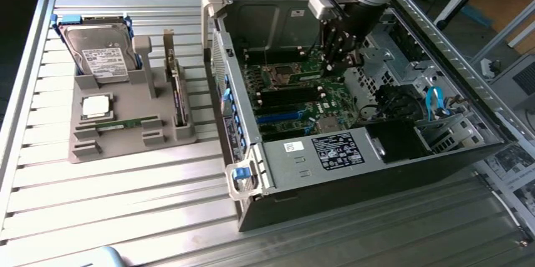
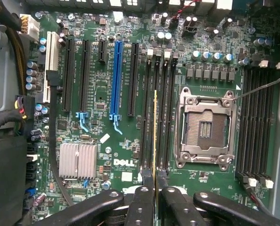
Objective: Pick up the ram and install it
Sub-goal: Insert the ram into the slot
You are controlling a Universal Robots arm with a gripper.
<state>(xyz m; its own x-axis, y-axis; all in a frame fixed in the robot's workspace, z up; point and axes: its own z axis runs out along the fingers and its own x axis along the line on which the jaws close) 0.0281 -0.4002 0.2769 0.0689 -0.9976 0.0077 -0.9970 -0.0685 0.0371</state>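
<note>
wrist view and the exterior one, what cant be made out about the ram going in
- Wrist view: the ram shows edge-on, so its chips and label are hidden.
- Wrist view: whether it is seated in the memory slots cannot be told.
- Exterior view: the end effector blocks the held end of the ram.

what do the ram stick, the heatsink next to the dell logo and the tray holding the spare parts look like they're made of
Ram: seen edge-on in the end effector, a thin green-yellow strip, likely fibreglass circuit board.
Heatsink: pale silver parallel fins with a matte sheen, probably aluminium.
Tray: uniform matte grey-beige with blocky moulded slots, looks like plastic, possibly printed; the look leaves that open.
</note>
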